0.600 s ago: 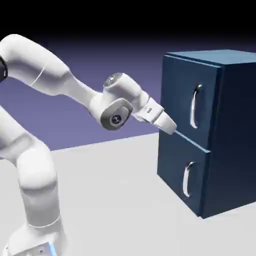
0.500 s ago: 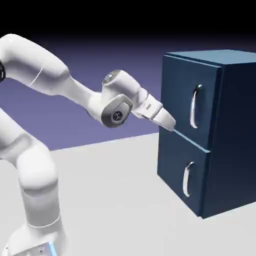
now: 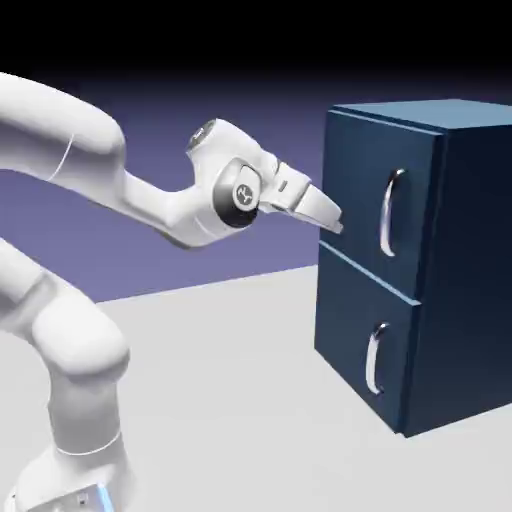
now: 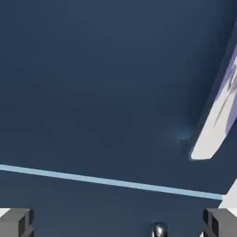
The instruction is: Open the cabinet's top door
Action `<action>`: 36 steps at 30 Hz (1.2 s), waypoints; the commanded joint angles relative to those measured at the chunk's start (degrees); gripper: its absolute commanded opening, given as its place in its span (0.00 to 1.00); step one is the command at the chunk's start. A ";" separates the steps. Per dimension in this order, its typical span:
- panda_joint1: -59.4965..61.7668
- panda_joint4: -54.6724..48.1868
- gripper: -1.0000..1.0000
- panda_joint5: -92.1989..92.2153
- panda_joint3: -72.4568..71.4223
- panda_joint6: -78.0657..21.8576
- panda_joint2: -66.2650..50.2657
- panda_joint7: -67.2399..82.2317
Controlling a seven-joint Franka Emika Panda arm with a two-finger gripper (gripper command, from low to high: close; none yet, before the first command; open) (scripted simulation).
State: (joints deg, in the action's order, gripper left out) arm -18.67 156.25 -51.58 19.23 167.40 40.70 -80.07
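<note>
Navy-blue paint covers the cabinet (image 3: 470, 260), a tall box whose front carries two doors, one above the other, at the exterior view's right. Its top (image 3: 440, 112) is a lighter, greyer blue, while the side facing the exterior view's right is much darker, close to black-blue. The upper door (image 3: 355, 190) is a flat, plain panel, slightly taller than the lower door (image 3: 350, 325), and both look shut. A thin pale-blue strip (image 3: 370, 274) runs between them, slanting down toward the exterior view's right; in the hand view it is a narrow, light line crossing the dark front.

The upper handle (image 3: 387, 215) is a shiny silver bar, upright and curved, set toward the door's edge at the exterior view's right. In the hand view it is large, with bright white and violet patches on its surface. The lower handle (image 3: 373, 358) is silver and curved too.

The gripper (image 4: 118, 223) has its grey fingers spread wide, with nothing held between them. It is near the upper door, to the exterior view's left of the upper handle and apart from it.
</note>
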 commanded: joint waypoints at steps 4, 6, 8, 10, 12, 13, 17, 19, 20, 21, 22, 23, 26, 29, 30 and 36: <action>-3.48 -0.92 0.50 -9.97 3.72 -1.28 1.55 -7.27; -5.21 -1.38 0.50 -14.96 5.58 -1.92 2.33 -10.91; -6.95 -1.84 0.50 -19.94 7.43 -2.55 3.11 -14.54; -8.69 -2.29 0.50 -24.93 9.29 -3.19 3.89 -18.18; -10.43 -2.75 0.50 -29.91 11.15 -3.83 4.66 -21.81; -11.29 -2.98 0.50 -32.40 12.08 -4.15 5.05 -23.63; -14.77 -3.90 0.50 -42.37 15.80 -5.43 6.60 -30.90; -16.51 -4.36 0.50 -47.36 17.65 -6.07 7.38 -34.53; -17.37 -4.59 0.50 -49.85 18.58 -6.38 7.77 -36.35; -18.24 -4.82 0.50 -52.34 19.51 -6.70 8.16 -38.17; -19.11 -5.05 0.50 -54.83 20.44 -7.02 8.55 -39.98; -19.98 -5.28 0.50 -57.32 21.37 -7.34 8.94 -41.80; -22.59 -5.96 0.50 -64.80 24.16 -8.30 10.10 -47.25; -25.19 -6.65 0.50 -72.28 26.95 -9.26 11.27 -52.70; -26.06 -6.88 0.50 -74.77 27.88 -9.58 11.65 -54.52; -31.27 -8.26 0.50 -89.72 33.45 -11.49 13.99 -65.43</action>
State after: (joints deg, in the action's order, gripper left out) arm -49.94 148.00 -141.30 52.68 155.91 54.68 -145.49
